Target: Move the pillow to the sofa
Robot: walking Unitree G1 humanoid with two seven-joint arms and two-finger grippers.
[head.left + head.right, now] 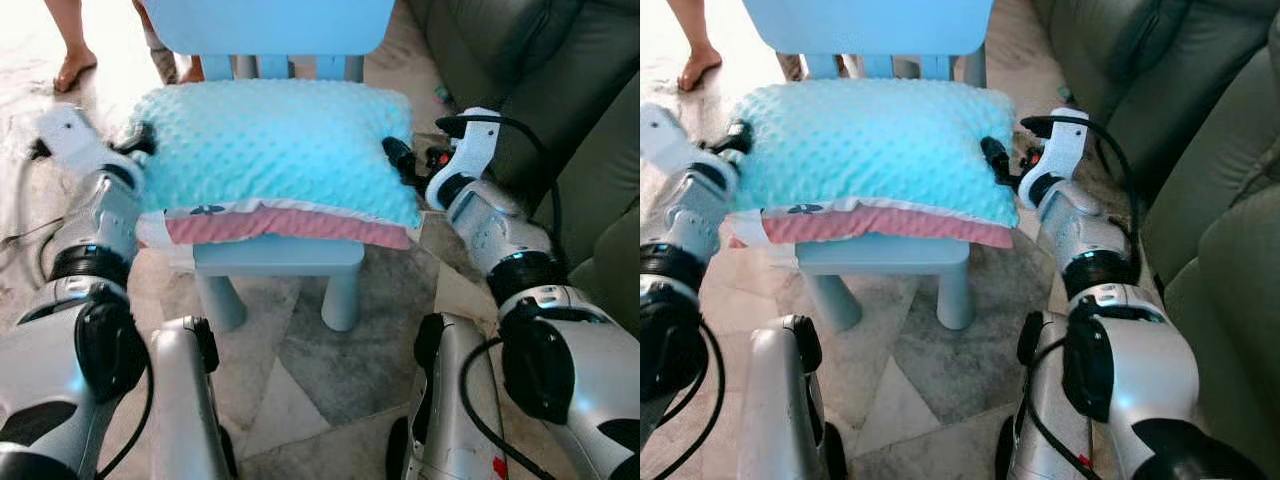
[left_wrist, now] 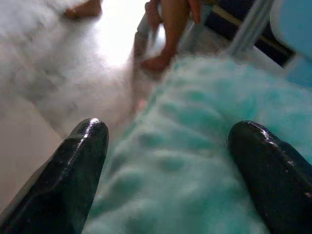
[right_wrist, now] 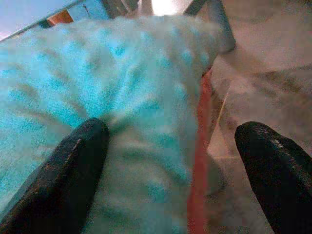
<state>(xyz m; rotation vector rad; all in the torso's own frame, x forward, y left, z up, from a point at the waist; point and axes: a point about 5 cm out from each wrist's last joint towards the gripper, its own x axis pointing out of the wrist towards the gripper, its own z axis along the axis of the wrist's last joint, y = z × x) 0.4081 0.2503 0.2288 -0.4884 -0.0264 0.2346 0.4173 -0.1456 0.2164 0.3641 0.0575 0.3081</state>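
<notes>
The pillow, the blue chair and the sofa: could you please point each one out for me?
pillow (image 1: 275, 145), left eye view, middle of its dotted turquoise top.
blue chair (image 1: 280, 257), left eye view, front edge of the seat under the pillow.
sofa (image 1: 1230, 260), right eye view, grey-green cushion.

The pillow (image 1: 275, 150) lies on the chair (image 1: 280, 258), sofa (image 1: 560, 110) to its right.

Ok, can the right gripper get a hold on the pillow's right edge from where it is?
Probably yes: the right gripper is open, its fingers straddle the pillow edge on the chair, and nothing lies between.
</notes>
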